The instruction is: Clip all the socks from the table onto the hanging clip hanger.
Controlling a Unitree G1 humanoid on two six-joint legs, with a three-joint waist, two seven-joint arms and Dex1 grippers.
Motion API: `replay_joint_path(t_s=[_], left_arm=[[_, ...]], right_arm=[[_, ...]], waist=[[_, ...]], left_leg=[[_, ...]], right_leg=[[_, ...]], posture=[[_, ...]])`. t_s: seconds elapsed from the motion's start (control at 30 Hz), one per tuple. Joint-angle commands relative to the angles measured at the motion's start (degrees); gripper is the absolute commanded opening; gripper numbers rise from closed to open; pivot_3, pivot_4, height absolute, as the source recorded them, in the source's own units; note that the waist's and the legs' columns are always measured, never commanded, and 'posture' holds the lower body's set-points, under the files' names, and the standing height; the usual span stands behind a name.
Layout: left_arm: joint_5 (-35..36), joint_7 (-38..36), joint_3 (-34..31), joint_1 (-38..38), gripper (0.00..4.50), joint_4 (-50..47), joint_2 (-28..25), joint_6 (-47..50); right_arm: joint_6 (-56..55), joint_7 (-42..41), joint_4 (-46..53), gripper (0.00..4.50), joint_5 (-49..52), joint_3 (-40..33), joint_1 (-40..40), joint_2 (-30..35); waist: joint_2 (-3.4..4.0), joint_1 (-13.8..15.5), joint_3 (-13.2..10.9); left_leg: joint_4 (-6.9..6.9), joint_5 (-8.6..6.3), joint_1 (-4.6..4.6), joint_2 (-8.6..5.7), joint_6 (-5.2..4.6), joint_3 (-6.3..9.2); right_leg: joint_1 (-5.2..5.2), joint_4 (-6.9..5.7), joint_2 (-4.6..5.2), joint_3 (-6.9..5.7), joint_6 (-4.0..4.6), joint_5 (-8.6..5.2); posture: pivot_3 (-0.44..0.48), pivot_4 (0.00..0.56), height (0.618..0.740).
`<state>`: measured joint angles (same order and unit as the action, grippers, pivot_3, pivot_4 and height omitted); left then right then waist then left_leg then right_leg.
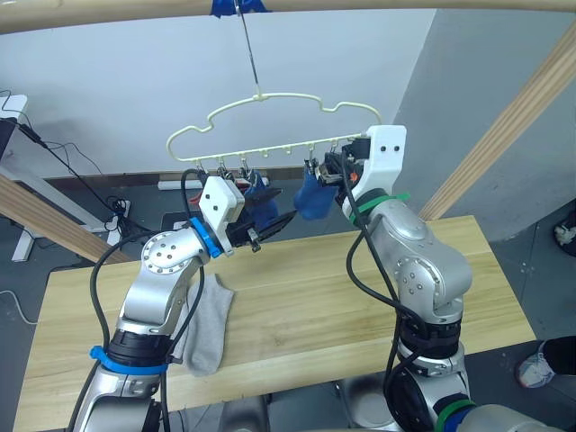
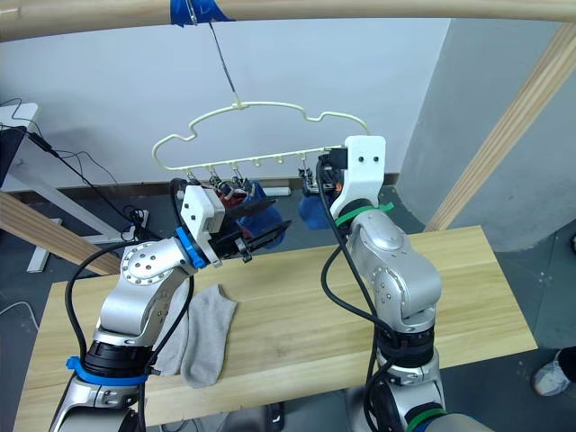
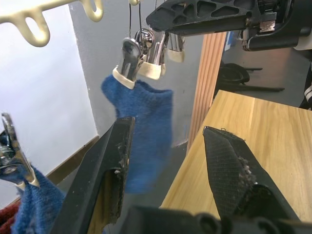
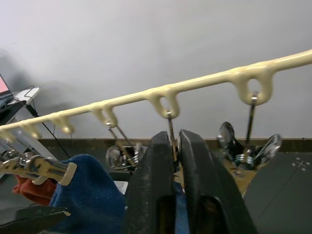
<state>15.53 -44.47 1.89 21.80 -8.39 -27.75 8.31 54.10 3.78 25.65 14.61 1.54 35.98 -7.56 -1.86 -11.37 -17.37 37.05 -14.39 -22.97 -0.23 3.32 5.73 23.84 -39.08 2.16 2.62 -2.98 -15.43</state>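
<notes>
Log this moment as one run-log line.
left gripper: open, empty | right gripper: shut on clip | clip hanger: blue socks clipped | table: grey socks remain

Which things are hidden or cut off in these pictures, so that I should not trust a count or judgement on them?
- Rust-red socks: a scrap past the blue knit sock in the right wrist view; count unclear.
- Light grey knit socks on the light wooden plank table: the left arm covers part, one or two unclear.
- Right pincer: its fingers hide the small metal clip on the pale-yellow wire clip hanger.
</notes>
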Motion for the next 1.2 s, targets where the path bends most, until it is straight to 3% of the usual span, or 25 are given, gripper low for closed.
replay_joint_path(t_s=[0.03,0.17,0.3,0.4,0.57,0.77,1.2], left_arm=[[0.6,-0.2,-0.1,-0.6,2.49,-1.3,0.3,-0.7],[0.0,2.2,-1.1,-3.5,2.49,-2.3,0.7,0.2],[0.4,9.3,-3.8,-8.7,2.49,-3.5,2.9,4.7],[-3.4,19.5,-6.5,-17.4,3.0,-3.9,6.2,9.0],[-4.9,30.8,-10.8,-25.4,4.46,-5.7,12.5,13.4],[-5.4,33.2,-10.5,-32.9,4.46,-6.6,15.4,15.4],[-7.0,34.2,-8.9,-32.5,4.46,-3.7,13.4,24.3]], right_arm=[[-1.7,0.0,2.2,0.01,-0.1,0.6,0.8,-0.3],[-1.9,0.0,2.3,0.01,-0.2,0.8,0.6,-0.2],[-2.0,-0.1,2.3,0.01,-0.3,1.0,0.7,0.2],[-2.0,-0.4,2.2,0.0,-0.2,1.0,0.8,0.5],[-1.8,-0.9,2.2,0.0,0.0,1.1,0.8,1.1],[-1.5,-1.5,1.8,0.0,0.2,1.4,1.0,1.4],[-1.2,-1.7,1.7,0.0,0.4,1.5,1.1,1.6]], waist=[[0.0,0.0,0.0],[0.01,-0.1,0.0],[0.02,-0.3,0.0],[0.04,-0.5,0.1],[0.03,-0.6,0.1],[0.03,-0.2,0.1],[0.02,0.1,0.1]], left_leg=[[0.0,0.0,0.0,0.0,0.0,0.0],[0.0,0.0,0.01,0.01,0.0,-0.01],[-0.01,0.0,0.0,0.06,0.0,-0.01],[0.0,0.0,-0.01,0.11,0.0,0.0],[0.01,-0.01,-0.02,0.36,-0.01,0.01],[0.03,0.0,0.01,0.37,-0.01,-0.06],[0.01,0.0,0.02,0.47,-0.02,-0.07]], right_leg=[[0.0,0.0,0.0,0.0,0.0,0.0],[0.0,0.0,0.0,0.01,0.0,0.0],[0.02,0.01,0.0,0.03,0.0,0.0],[0.03,0.0,0.01,0.02,0.0,0.0],[0.04,-0.02,0.03,0.02,0.0,0.0],[0.01,-0.02,0.01,0.04,0.0,0.02],[0.02,-0.01,-0.1,0.02,0.05,0.05]], posture=[[-0.301,0.245,0.74],[-0.303,0.245,0.74],[-0.3,0.246,0.74],[-0.297,0.249,0.74],[-0.298,0.252,0.74],[-0.289,0.257,0.74],[-0.296,0.259,0.74]])
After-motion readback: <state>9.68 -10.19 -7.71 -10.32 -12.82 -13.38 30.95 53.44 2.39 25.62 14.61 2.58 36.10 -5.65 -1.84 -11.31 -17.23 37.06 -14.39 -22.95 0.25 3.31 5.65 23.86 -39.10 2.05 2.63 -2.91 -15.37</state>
